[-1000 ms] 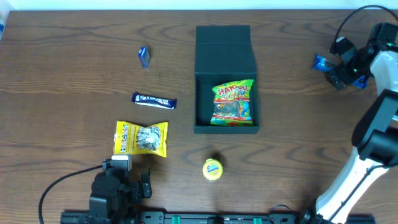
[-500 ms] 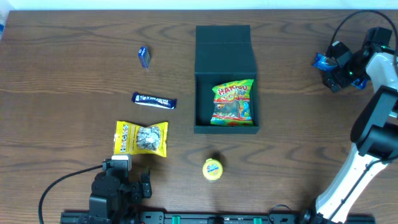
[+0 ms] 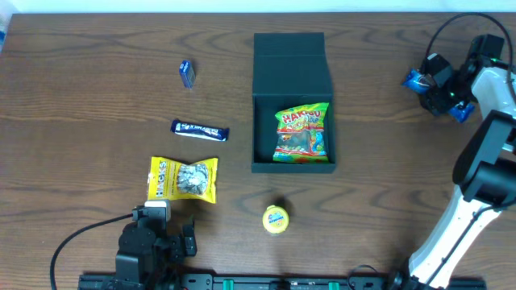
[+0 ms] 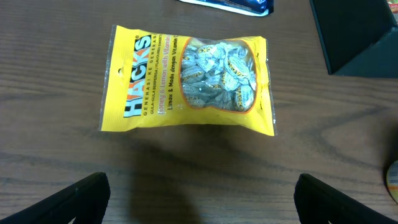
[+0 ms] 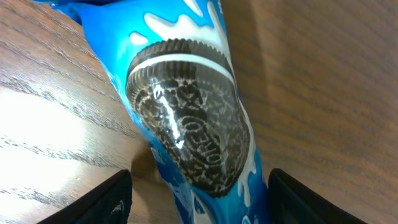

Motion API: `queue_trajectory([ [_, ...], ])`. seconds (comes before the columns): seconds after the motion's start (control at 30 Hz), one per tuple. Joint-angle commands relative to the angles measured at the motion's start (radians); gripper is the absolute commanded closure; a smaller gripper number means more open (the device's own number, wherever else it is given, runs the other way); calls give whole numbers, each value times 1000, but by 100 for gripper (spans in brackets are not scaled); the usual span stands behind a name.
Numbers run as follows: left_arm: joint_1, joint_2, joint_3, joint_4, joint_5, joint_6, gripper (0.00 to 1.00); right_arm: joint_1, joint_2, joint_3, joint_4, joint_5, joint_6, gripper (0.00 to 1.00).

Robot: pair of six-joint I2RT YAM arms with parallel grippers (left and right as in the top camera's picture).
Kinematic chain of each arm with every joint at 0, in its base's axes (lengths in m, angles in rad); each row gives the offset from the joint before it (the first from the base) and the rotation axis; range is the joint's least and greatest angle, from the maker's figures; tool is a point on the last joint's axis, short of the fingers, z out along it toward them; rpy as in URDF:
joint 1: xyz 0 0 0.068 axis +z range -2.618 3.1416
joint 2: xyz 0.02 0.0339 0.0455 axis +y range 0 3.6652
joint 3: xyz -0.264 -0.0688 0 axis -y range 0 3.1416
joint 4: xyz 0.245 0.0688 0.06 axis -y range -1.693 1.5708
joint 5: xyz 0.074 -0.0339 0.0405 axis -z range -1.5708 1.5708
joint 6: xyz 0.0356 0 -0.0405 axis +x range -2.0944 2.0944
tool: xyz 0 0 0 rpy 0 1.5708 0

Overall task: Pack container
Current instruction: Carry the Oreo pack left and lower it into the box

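Visibly matte, dark teal container [image 3: 292,167]

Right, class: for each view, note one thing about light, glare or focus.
Overhead: even light, the dark teal-green matte box shows no glare. Left wrist: the yellow plastic sweets bag is sharp, soft shadow below. Right wrist: the glossy blue cookie packet fills the frame, bright glare on the wooden table beside it.

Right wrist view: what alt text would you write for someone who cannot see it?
A blue Oreo packet printed with a chocolate sandwich cookie fills the close-up, lying on a brown wooden table. Two dark fingertips of the right tool show in the bottom corners, one on each side of the packet.
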Motion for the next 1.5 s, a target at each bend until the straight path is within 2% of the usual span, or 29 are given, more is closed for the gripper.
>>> queue_trajectory([
  [0.0, 6, -6, -19, -49, -26, -1, 4, 14, 9, 7, -9, 3, 3, 34],
  [0.53, 6, -6, -19, -49, -26, -1, 4, 42, 9, 5, -41, 3, 3, 56],
  [0.6, 6, -6, -19, -49, -26, -1, 4, 42, 9, 5, -41, 3, 3, 62],
  [0.8, 6, -6, -19, -49, -26, -1, 4, 51, 9, 5, -56, 2, 8, 64],
  [1.23, 6, -6, -19, -49, -26, -1, 4, 73, 3, 5, -35, -9, 142, 87],
  [1.47, 6, -6, -19, -49, -26, -1, 4, 92, -73, 5, 4, -10, 249, 91],
])
